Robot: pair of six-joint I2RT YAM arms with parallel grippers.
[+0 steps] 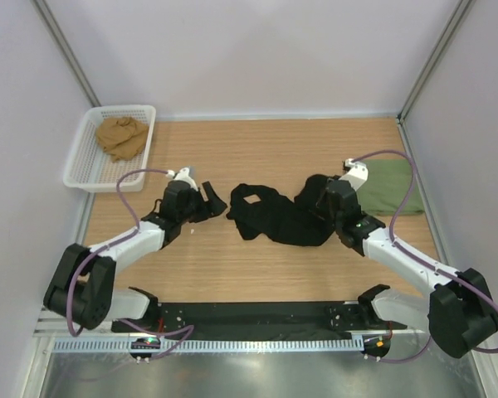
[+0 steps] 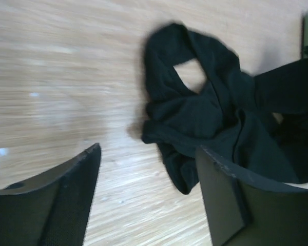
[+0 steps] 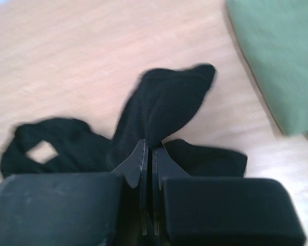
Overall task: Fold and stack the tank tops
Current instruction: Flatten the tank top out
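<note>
— Although the black tank top (image 1: 270, 217) is soft, matte cloth, does it lie flat on the wooden table (image 1: 257, 149)?

— No. It sits mid-table in a rumpled, twisted heap. One strap loop lies open, so pale wood grain shows through it. The right gripper (image 3: 149, 154) has its fingers pressed together on a fold at the heap's right end, drawing the cloth into a peak.

— And the left gripper (image 2: 148, 149)?

— Its dark fingers stand apart just beside the heap's left edge, with nothing between them.

— Where is the olive green tank top (image 1: 390, 186)?

— It lies folded into a smooth, flat rectangle at the table's right side, beyond the right gripper. A white mesh basket (image 1: 81, 157) at the far left corner holds a crumpled tan cloth (image 1: 120, 137).
</note>
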